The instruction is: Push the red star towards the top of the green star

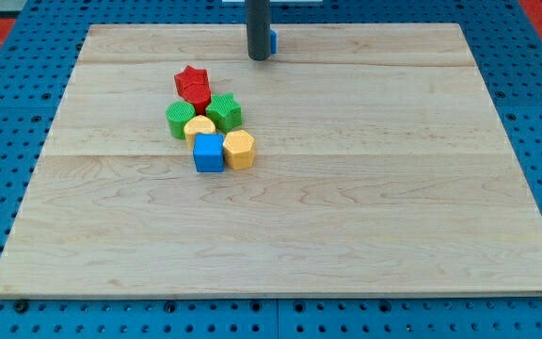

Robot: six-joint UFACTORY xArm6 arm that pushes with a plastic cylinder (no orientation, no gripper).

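Note:
The red star (194, 85) lies on the wooden board at the upper left of a tight cluster. The green star (224, 111) sits just below and to its right, with a red round block between them. My tip (259, 57) is near the board's top edge, above and to the right of the red star, well apart from it. A blue block (273, 40) is mostly hidden behind the rod.
A green round block (180, 120) sits left of the green star. A yellow block (199, 129), a blue cube (209, 153) and a yellow hexagon (239, 149) lie below. The wooden board (346, 188) rests on a blue pegboard.

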